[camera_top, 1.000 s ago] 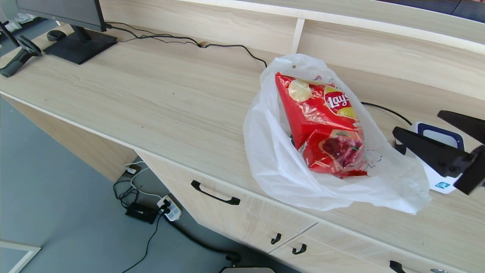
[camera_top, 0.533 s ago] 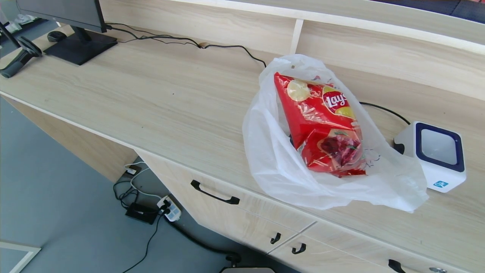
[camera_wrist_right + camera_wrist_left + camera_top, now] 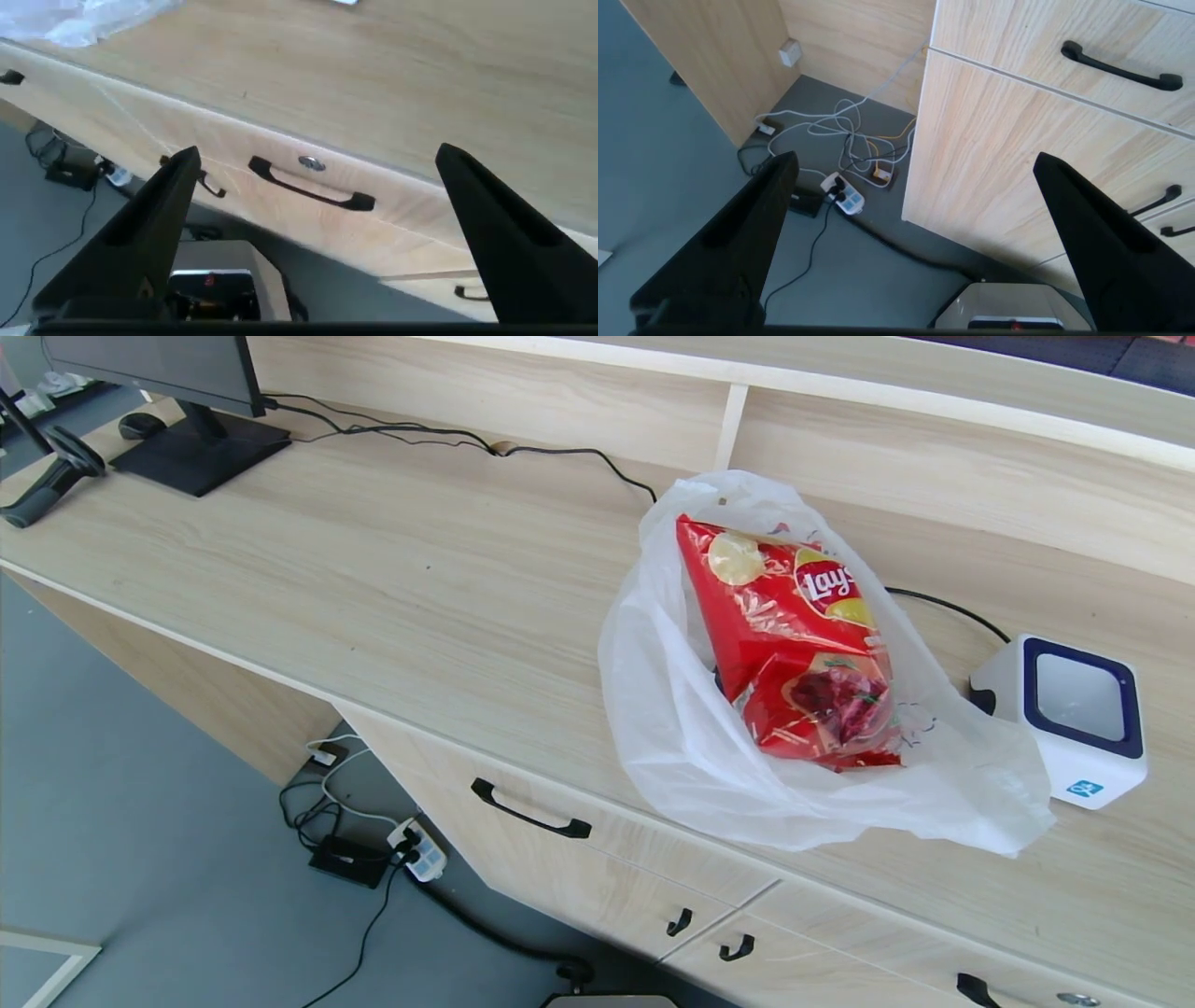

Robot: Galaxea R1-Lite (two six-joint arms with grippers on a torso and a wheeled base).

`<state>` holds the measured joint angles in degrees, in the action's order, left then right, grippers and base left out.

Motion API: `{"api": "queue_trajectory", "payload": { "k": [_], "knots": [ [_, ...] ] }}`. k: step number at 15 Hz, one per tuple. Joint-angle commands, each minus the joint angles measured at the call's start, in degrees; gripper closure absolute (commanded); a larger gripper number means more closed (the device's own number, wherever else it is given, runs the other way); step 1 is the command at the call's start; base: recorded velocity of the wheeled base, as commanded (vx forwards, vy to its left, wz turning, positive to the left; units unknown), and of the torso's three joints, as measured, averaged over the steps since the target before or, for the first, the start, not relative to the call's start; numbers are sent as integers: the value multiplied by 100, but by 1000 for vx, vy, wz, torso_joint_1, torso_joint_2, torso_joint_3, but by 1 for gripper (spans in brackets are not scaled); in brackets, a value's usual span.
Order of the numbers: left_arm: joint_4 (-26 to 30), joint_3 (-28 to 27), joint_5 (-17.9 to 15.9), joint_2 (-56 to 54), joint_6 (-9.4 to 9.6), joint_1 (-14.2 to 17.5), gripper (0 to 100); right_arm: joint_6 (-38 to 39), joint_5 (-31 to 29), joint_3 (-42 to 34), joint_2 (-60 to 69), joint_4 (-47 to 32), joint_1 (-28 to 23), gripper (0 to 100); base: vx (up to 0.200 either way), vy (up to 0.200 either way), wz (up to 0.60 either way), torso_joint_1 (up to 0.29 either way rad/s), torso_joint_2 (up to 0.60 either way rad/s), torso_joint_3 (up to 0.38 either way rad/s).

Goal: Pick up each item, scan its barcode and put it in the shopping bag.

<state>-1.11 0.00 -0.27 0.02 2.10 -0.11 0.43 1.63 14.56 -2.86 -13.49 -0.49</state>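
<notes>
Lying in the open mouth of the white shopping bag (image 3: 691, 756), the red chip bag (image 3: 794, 644) is resting on the counter (image 3: 373, 579), with the scanner (image 3: 1074, 719) sitting just beside the sack. The packet is looking light, puffed and crushable, its film slick, so I am judging a gentle pinch at the crimped top seam safest. The left gripper (image 3: 915, 157) is hanging spread wide by the drawers (image 3: 1018, 140); the right gripper (image 3: 318, 149) is gaping too, facing a drawer handle (image 3: 311, 184).

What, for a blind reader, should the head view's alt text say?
A red chip bag lies in an open white shopping bag on a wooden counter, a white scanner beside it. A monitor stands at the far left.
</notes>
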Motion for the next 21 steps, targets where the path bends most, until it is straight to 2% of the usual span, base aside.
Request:
{"api": "queue_trajectory", "payload": {
  "k": [1, 2, 3, 5, 7, 9, 11, 13, 16, 21],
  "knots": [
    [-3, 0, 0, -2, 1, 2, 0, -403, 100, -1016, 278, 1947, 49, 0, 0, 0, 0, 0, 0, 0],
    [-3, 0, 0, -2, 1, 2, 0, -421, -23, -1333, 278, 2633, 49, 0, 0, 0, 0, 0, 0, 0],
    [-3, 0, 0, -2, 1, 2, 0, -368, 39, -1447, 278, 2844, 49, 0, 0, 0, 0, 0, 0, 0],
    [-12, 0, 0, -2, 1, 2, 0, -623, 733, -1456, 278, 2685, 49, 0, 0, 0, 0, 0, 0, 0],
    [-12, 0, 0, -2, -43, 11, 0, -1062, 751, -1456, 278, 2220, 49, 0, 0, 0, 0, 0, 0, 0],
    [-12, 0, 9, -2, -43, 11, 0, -1009, 575, -1438, 278, 1508, 40, 0, 0, 0, 0, 0, 0, 0],
    [-12, 0, 0, -2, -43, 11, 0, -869, 443, -1456, 207, 1569, -4, 0, 0, 0, 0, 0, 0, 0],
    [-12, 0, 9, -2, -43, 11, 0, -280, -199, -1447, 278, 1332, 14, 0, 0, 0, 0, 0, 0, 0],
    [-12, 0, 0, -2, -43, 11, 0, 1, -207, -1447, 155, 1349, 93, 0, 0, 0, 0, 0, 0, 0],
    [-12, 0, 9, -2, -43, 11, 0, -254, -207, -1456, 278, 1349, 75, 0, 0, 0, 0, 0, 0, 0]
  ]
}}
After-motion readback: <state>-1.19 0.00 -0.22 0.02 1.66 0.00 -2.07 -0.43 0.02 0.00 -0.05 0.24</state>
